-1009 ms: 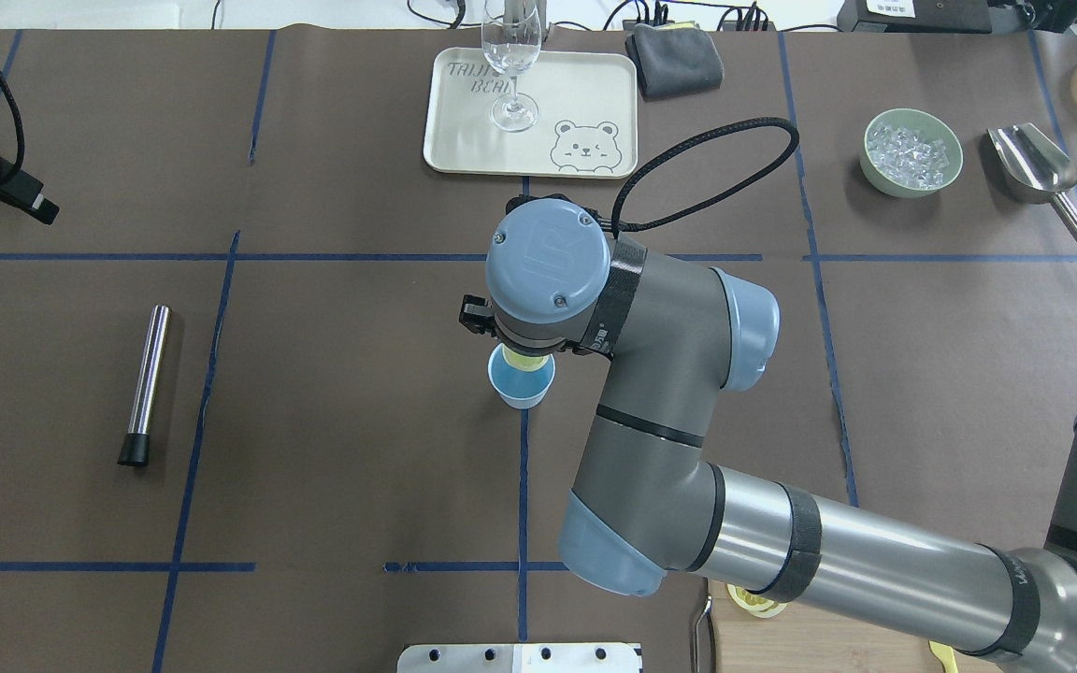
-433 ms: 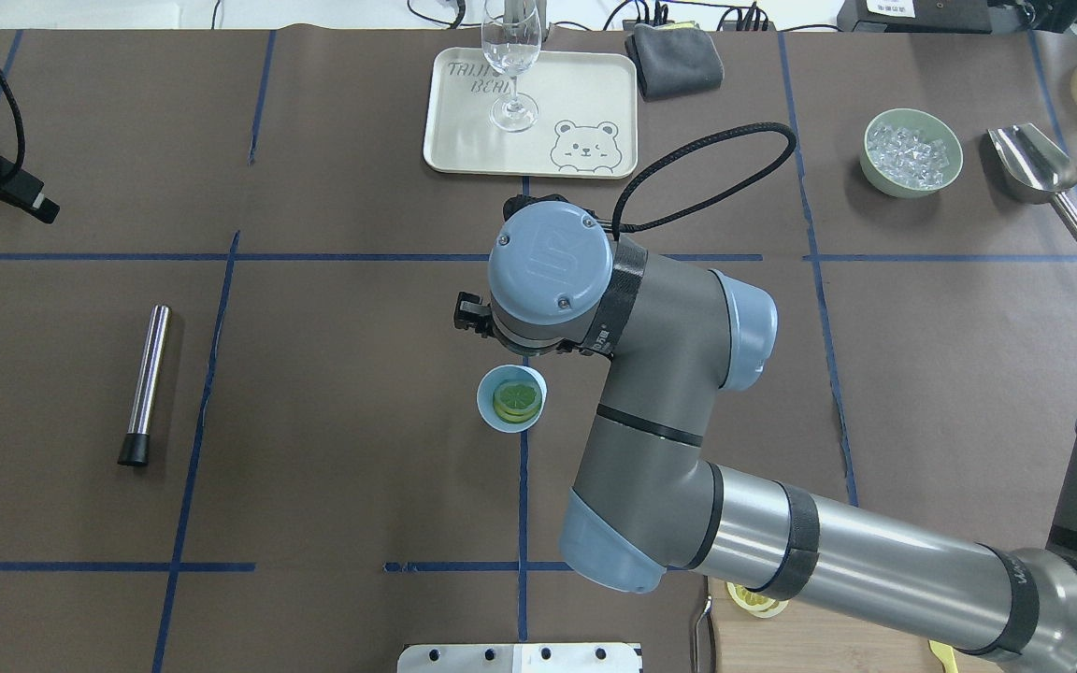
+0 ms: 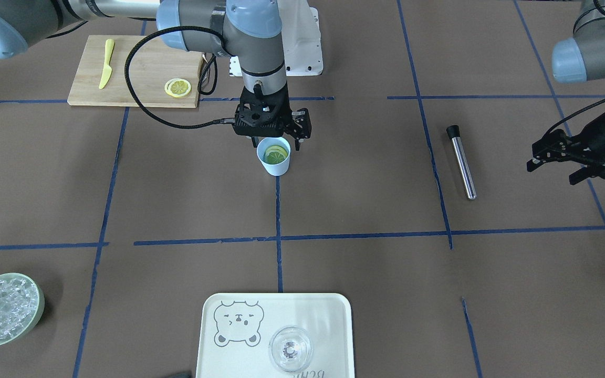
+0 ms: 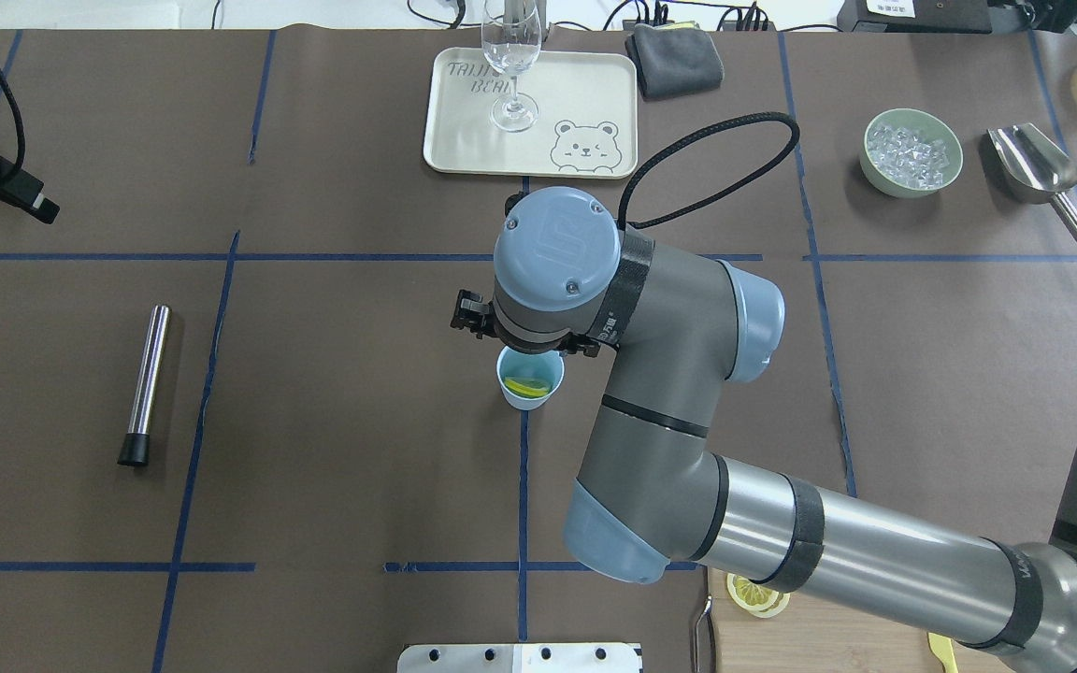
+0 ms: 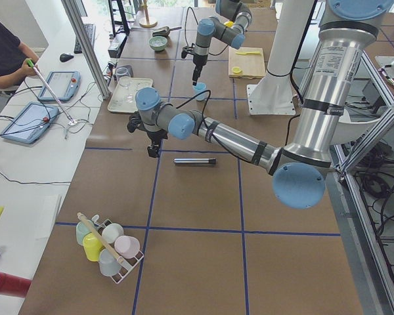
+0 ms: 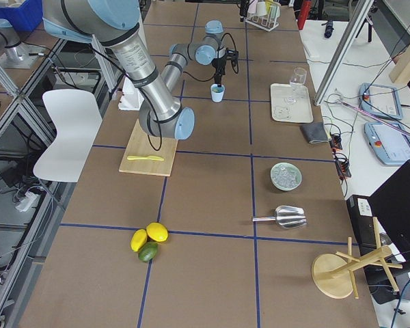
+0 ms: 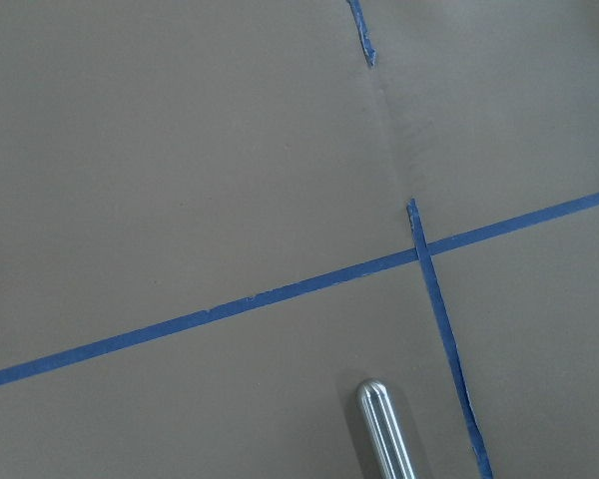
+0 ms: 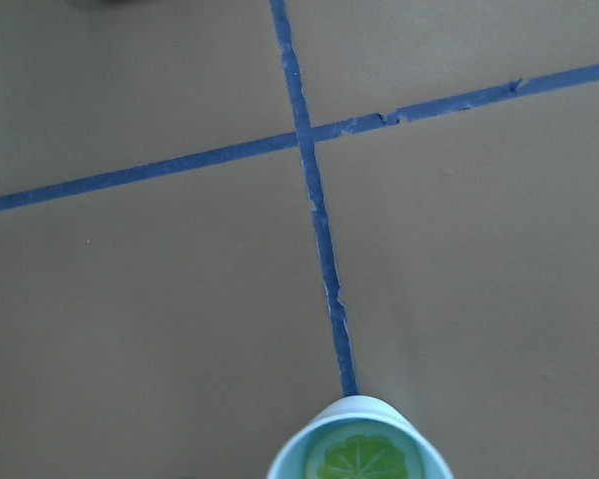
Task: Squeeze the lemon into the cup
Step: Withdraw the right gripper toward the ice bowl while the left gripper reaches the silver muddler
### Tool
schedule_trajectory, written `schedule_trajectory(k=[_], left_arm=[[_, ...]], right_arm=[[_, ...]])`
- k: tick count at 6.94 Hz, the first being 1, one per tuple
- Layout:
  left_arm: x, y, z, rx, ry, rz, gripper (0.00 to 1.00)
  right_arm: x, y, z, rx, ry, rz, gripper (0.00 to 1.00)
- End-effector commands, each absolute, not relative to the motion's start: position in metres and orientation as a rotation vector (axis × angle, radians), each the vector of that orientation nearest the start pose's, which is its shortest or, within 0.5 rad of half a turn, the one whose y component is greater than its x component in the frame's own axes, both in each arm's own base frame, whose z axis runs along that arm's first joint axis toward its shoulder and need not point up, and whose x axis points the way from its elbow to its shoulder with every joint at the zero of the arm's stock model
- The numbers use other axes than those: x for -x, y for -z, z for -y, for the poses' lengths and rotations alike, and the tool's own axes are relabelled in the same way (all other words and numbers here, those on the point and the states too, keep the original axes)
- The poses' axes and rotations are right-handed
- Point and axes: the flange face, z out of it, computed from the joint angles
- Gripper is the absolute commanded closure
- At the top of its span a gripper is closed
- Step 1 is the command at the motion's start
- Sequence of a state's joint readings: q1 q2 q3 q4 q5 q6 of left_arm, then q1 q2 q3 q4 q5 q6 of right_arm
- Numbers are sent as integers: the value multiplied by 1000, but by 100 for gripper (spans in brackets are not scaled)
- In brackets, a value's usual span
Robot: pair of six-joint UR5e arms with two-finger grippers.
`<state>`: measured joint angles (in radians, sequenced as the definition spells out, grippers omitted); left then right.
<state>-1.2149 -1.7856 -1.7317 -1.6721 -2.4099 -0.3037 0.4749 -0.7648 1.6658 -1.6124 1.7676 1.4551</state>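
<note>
The light-blue cup (image 3: 274, 160) stands upright on the centre blue tape line. It also shows in the overhead view (image 4: 512, 388) and at the bottom edge of the right wrist view (image 8: 298, 457). The lemon slice (image 3: 275, 154) lies inside the cup, also seen from overhead (image 4: 530, 384) and from the right wrist (image 8: 362, 461). My right gripper (image 3: 275, 143) hangs just above the cup's rim, open and empty, with one finger on each side. From overhead the wrist hides its fingers. My left gripper (image 3: 550, 164) hovers open and empty far to the side.
A cutting board (image 3: 139, 63) holds a second lemon slice (image 3: 178, 87) and a yellow knife (image 3: 105, 71). A metal muddler (image 3: 461, 161) lies near the left arm. A tray (image 3: 323, 315) carries a clear glass (image 3: 290, 349). A green bowl of ice (image 3: 3, 310) sits at a corner.
My right gripper held the lemon slice over the cup, then let it go; the slice now lies in the cup. The cup shifted briefly and came back. The wrist rose slightly.
</note>
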Motion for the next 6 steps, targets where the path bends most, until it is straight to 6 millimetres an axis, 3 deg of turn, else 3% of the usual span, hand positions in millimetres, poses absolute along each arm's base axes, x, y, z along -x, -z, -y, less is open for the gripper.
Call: schedule_trajectory(k=[1,3,4,6], left_arm=[[-148,-447,560,-140,-217,-927,0],[-200,-437,550,-61,-143,-909,0],[-230,-435,543,-33,-105,-871,0],[-273,-458,530,84,-50,-842,0]], right_arm=[[547,-144,431,-70,-234,866,0],[497,-183,459,-76,-192,849,0],[462,-199,474,-101,-166,845,0],[396,-241,514,-136,-104,811,0]])
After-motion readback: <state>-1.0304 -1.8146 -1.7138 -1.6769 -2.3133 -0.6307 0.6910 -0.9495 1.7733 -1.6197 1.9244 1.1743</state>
